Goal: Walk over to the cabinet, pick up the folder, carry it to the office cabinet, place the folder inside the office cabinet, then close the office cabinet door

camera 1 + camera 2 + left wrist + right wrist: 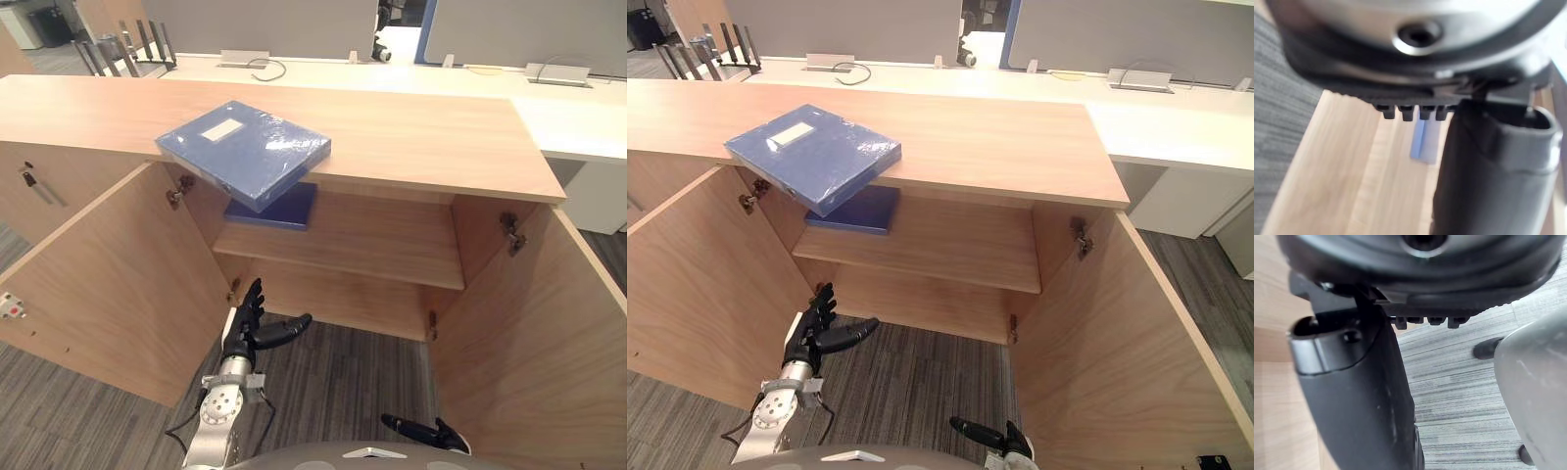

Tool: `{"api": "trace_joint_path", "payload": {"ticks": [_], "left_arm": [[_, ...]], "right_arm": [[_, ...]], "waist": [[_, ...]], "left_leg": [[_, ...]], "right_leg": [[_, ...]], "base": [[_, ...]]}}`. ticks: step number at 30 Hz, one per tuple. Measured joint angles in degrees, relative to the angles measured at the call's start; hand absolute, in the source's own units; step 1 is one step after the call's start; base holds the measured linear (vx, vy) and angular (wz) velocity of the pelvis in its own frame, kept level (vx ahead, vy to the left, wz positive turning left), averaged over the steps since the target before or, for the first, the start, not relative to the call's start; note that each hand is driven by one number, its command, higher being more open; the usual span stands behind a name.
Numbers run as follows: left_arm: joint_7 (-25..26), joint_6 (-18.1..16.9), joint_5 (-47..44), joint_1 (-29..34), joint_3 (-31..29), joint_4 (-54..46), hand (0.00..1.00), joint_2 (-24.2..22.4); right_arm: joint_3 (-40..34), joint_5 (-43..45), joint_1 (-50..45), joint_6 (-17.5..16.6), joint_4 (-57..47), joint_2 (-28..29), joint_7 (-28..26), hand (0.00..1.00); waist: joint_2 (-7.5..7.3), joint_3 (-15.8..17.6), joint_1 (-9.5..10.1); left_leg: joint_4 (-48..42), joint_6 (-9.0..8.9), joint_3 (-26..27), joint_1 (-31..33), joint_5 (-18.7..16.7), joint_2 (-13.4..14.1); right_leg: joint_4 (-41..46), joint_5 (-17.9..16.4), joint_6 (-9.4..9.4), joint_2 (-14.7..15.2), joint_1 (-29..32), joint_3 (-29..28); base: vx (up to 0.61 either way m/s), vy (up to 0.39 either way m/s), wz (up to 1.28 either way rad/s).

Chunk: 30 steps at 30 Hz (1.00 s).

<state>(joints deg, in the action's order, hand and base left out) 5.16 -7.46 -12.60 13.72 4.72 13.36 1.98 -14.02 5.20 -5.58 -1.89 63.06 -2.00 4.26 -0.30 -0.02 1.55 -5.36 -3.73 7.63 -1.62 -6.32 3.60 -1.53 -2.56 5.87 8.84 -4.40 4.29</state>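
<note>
- at the desk (421, 137) front edge, toward its left end: blue folder (242, 149), corner jutting out over the open cabinet (333, 294), so likely easy to grasp.
- below it: left hand (247, 328) raised, fingers (254, 296) straight and spread, empty, seemingly set to reach up.
- low by the right door (519, 343): right hand (428, 432), fingers (400, 424) relaxed, empty.

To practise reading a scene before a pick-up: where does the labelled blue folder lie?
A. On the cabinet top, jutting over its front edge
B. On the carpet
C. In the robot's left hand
A: the blue folder lies on the cabinet top with a corner past the front edge, while the left hand hangs open and empty below.
</note>
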Motion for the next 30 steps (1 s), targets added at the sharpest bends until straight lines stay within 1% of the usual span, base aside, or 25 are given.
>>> {"api": "trace_joint_path", "payload": {"ticks": [1,2,7,10,12,14,15,18,21,22,23,24,25,26,28,30], "left_arm": [[1.3,0.0,-3.0,0.0,0.0,-2.2,1.00,-0.1],[1.9,0.0,-3.6,0.0,0.0,-3.6,1.00,0.0],[3.7,0.0,-2.4,0.1,-1.2,-8.3,1.00,0.1],[5.9,0.3,2.3,0.3,-3.5,-10.6,1.00,-0.1],[8.0,0.9,8.0,0.4,-6.5,-12.3,1.00,-0.5],[9.1,2.5,10.5,0.6,-8.6,-14.6,1.00,-1.8],[10.5,3.4,13.6,1.0,-10.7,-17.7,1.00,-3.6],[13.0,4.4,20.2,1.9,-13.1,-23.0,1.00,-5.3],[14.9,5.5,25.4,1.9,-15.5,-26.7,1.00,-5.4],[16.1,6.2,28.6,1.8,-17.0,-28.7,1.00,-5.4],[16.6,6.4,29.3,1.8,-17.6,-29.5,1.00,-5.4],[17.4,6.9,31.6,1.3,-19.1,-30.5,1.00,-5.4],[18.2,7.8,33.5,0.6,-20.1,-31.5,1.00,-5.4],[18.8,8.1,34.6,-0.2,-20.9,-31.9,1.00,-5.4],[20.8,9.4,39.1,-2.2,-22.2,-32.5,1.00,-5.5],[22.3,10.6,42.9,-3.6,-22.7,-34.1,1.00,-4.9]], "right_arm": [[0.8,0.0,0.0,0.1,0.1,-0.1,0.0,1.00],[1.2,-0.1,-0.1,0.2,0.2,-0.2,0.0,1.00],[1.2,-0.3,-0.4,0.3,0.6,-0.4,-0.2,1.00],[1.2,-0.4,-0.5,0.4,0.8,-0.4,-0.5,1.00],[1.5,-0.4,-0.7,0.4,0.8,-0.4,-0.8,1.00],[1.5,-0.4,-0.8,0.4,0.8,-0.4,-1.1,1.00],[1.5,-0.4,-1.0,0.4,0.8,-0.3,-1.2,1.00],[1.5,-0.5,-1.2,0.4,0.7,-0.2,-1.4,1.00],[1.6,-0.5,-1.7,0.5,0.0,0.0,-1.5,1.00],[1.6,-0.6,-2.2,0.5,-0.3,0.2,-1.5,1.00],[1.6,-0.5,-2.4,0.5,-0.5,0.3,-1.5,1.00],[1.6,-0.6,-2.7,0.5,-0.6,0.6,-1.5,1.00],[1.6,-1.1,-3.0,0.7,-0.9,0.8,-1.5,1.00],[1.6,-2.0,-3.2,1.0,-0.8,1.0,-1.5,1.00],[1.8,-2.7,-3.3,1.1,-1.0,1.3,-1.6,1.00],[2.2,-2.8,-3.4,1.1,-1.4,1.2,-1.7,1.00]], "waist": [[-0.31,-0.2,0.05],[-0.43,-0.3,0.09],[-0.05,-1.4,1.00],[0.07,-1.6,1.33],[0.01,-1.7,1.43],[-0.01,-1.7,1.46],[-0.07,-1.8,1.52],[-0.13,-1.8,1.73],[-0.31,-2.0,1.88],[-0.66,-2.4,2.02],[-0.81,-2.7,2.04],[-0.73,-3.1,2.03],[-1.36,-4.1,1.98],[-1.45,-4.2,2.04],[-1.55,-4.5,2.03],[-1.53,-4.5,1.96]], "left_leg": [[0.6,0.03,0.0,-0.5,0.0,0.0],[0.8,0.04,0.0,-0.8,0.0,0.0],[2.1,0.10,0.2,-1.9,0.1,-0.2],[2.6,0.16,0.4,-3.0,0.0,-0.2],[2.6,0.20,0.4,-3.4,0.0,-0.2],[2.5,0.20,0.4,-3.6,0.0,-0.1],[2.4,0.19,0.4,-3.8,0.0,0.0],[1.8,0.14,0.5,-3.8,0.0,0.2],[1.4,-0.09,1.2,-3.8,-0.2,0.7],[1.1,-0.28,1.8,-3.7,-0.3,1.0],[0.9,-0.42,2.0,-3.7,-0.4,1.1],[0.5,-0.72,2.2,-3.2,-0.7,1.3],[0.4,-0.86,2.1,-2.8,-0.7,1.3],[0.4,-1.02,2.1,-2.8,-0.7,1.4],[0.2,-1.52,2.2,-2.8,-0.8,1.8],[0.3,-1.63,2.3,-2.7,-0.7,2.0]], "right_leg": [[-0.3,0.2,-0.37,0.0,-0.3,0.0],[-0.6,0.4,-0.64,0.0,-0.7,0.1],[-0.7,1.1,-1.65,0.0,-1.1,0.1],[-0.7,1.3,-1.93,0.0,-1.9,0.2],[-0.7,1.5,-1.80,0.0,-2.3,0.3],[-0.6,1.6,-1.67,0.1,-2.6,-0.1],[-0.4,1.6,-1.64,0.0,-2.6,-0.2],[-0.1,1.6,-1.59,0.0,-2.6,-1.4],[-0.2,1.7,-1.31,-0.2,-2.5,-2.0],[-0.3,1.7,-1.21,-0.4,-2.2,-2.8],[-0.4,1.7,-1.11,-0.4,-2.1,-2.9],[-0.5,1.5,-0.80,-0.5,-1.9,-3.1],[-0.6,1.2,-0.39,-0.5,-1.6,-3.1],[-0.6,1.1,-0.14,-0.6,-1.6,-3.2],[-0.6,1.1,-0.11,-1.0,-1.6,-3.3],[-0.6,1.1,-0.10,-1.3,-1.4,-3.5]], "base": [[0.06,0.028,0.01],[0.05,0.024,0.01],[0.04,0.028,-0.01],[0.01,0.005,-0.02],[0.00,0.000,0.00],[-0.02,-0.010,-0.01],[-0.06,-0.029,-0.02],[-0.07,-0.031,-0.05],[-0.09,-0.044,-0.15],[-0.10,-0.043,-0.21],[-0.12,-0.055,-0.22],[-0.10,-0.068,-0.09],[-0.09,-0.069,-0.06],[-0.07,-0.057,-0.01],[-0.06,-0.042,-0.02],[-0.06,-0.036,-0.05]]}}
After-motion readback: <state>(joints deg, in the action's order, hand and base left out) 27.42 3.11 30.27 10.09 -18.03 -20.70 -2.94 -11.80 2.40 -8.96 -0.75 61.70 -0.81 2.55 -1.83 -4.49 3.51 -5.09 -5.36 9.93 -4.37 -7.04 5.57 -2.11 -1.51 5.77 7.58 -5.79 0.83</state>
